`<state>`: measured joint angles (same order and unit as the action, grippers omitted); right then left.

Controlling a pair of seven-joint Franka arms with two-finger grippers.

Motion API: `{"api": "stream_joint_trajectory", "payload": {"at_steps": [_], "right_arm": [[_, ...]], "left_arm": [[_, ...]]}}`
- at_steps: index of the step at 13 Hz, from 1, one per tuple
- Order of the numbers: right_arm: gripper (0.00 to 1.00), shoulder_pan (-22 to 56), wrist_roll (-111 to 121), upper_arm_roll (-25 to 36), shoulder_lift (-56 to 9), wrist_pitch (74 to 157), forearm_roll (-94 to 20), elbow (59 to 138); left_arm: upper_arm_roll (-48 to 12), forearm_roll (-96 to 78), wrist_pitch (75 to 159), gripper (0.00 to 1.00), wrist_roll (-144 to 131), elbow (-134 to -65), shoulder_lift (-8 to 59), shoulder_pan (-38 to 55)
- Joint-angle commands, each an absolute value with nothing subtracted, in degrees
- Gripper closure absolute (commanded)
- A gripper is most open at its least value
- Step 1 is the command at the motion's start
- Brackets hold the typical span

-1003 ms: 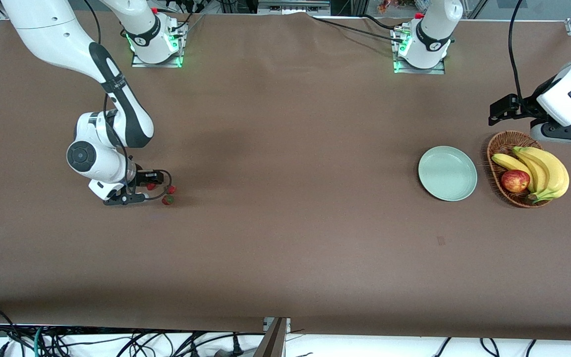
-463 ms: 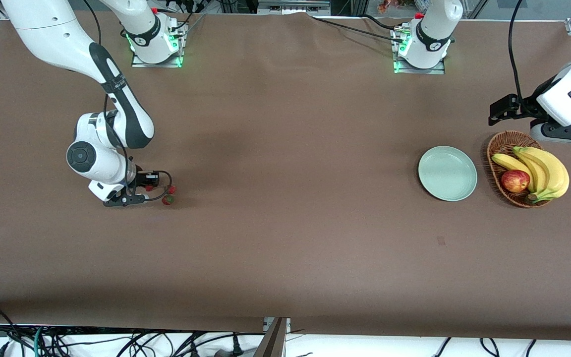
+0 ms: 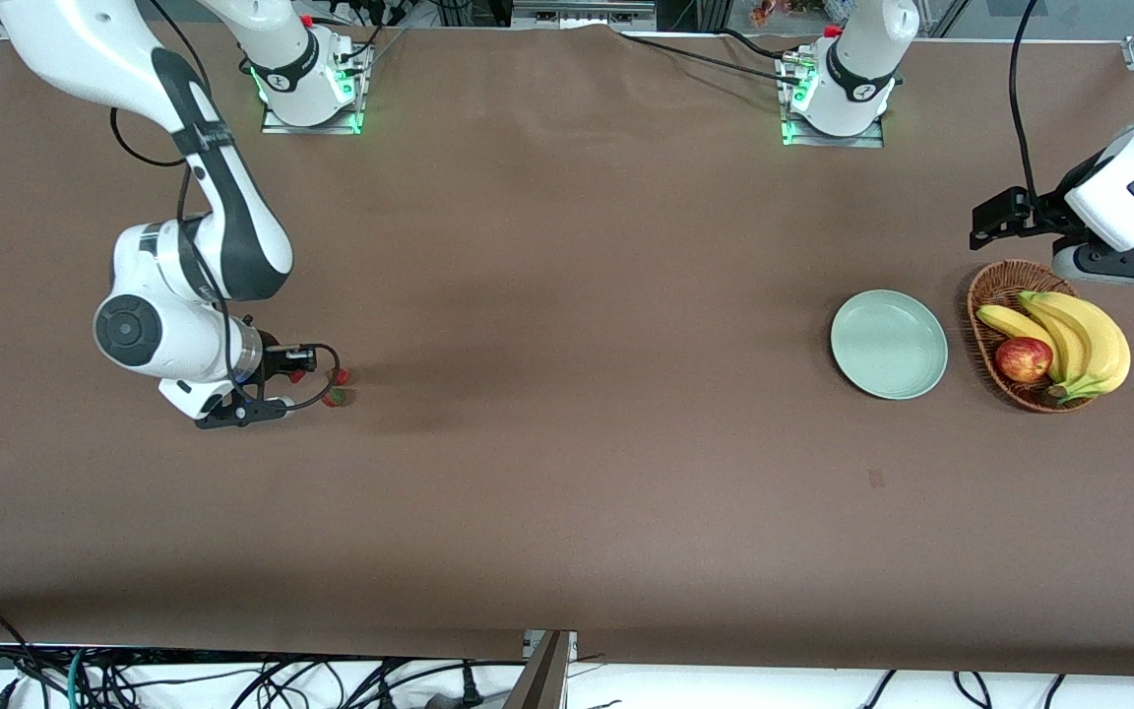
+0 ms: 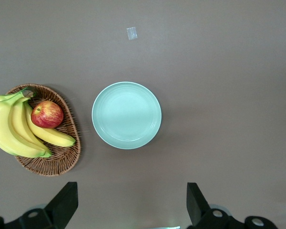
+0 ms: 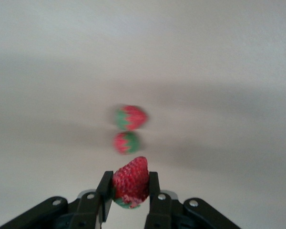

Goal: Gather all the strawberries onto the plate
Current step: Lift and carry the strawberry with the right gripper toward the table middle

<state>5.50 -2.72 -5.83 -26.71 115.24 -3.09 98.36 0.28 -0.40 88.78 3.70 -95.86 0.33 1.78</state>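
Observation:
My right gripper (image 3: 296, 376) is shut on one strawberry (image 5: 130, 183), pinched between both fingers well above the table at the right arm's end. Two more strawberries (image 3: 341, 375) (image 3: 333, 398) lie on the brown cloth beside it; the right wrist view shows them past the held one (image 5: 131, 117) (image 5: 126, 142). The pale mint-green plate (image 3: 889, 344) (image 4: 127, 115) sits bare toward the left arm's end. My left gripper (image 3: 1113, 264) (image 4: 131, 202) waits open, high over the table by the basket, with nothing between its fingers.
A brown wicker basket (image 3: 995, 295) (image 4: 62, 162) beside the plate holds bananas (image 3: 1084, 340) and a red-yellow apple (image 3: 1023, 358). A small pale scrap (image 4: 131, 33) lies on the cloth nearer the front camera than the plate.
The right gripper has shut on a strawberry and the arm has risen, drawing it away from the other two. The left arm has not moved.

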Motion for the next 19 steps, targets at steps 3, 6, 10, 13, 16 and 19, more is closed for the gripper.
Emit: {"api": "stream_joint_trajectory", "payload": {"at_steps": [3,6,10,13,16,19], "right_arm": [[0.72,14.8,-19.9,-7.6,-29.3,110.7,-10.3,88.3],[0.71,23.8,-36.9,-7.6,-34.0,112.1,-11.5,81.5],[0.71,36.0,-57.9,-7.6,-41.8,132.4,-11.5,77.5],[0.65,43.1,-70.4,-7.5,-48.8,144.7,-11.2,73.5],[0.62,50.8,-78.9,-4.1,-54.0,154.2,-9.9,71.8],[0.5,53.2,-79.5,-1.5,-55.6,155.1,-9.8,72.2]], "left_arm": [[0.6,-0.5,89.0,0.0,4.5,-95.4,0.5,2.2],[0.6,-0.7,89.1,0.0,4.2,-95.4,0.8,2.1],[1.0,-1.4,89.0,0.0,2.6,-95.7,1.7,2.0],[0.9,-1.5,90.0,0.0,2.7,-96.1,1.9,2.0],[0.8,-1.5,91.8,0.0,3.2,-97.1,1.9,2.0],[0.9,-1.4,93.7,0.0,3.2,-99.1,1.9,1.9]]}}
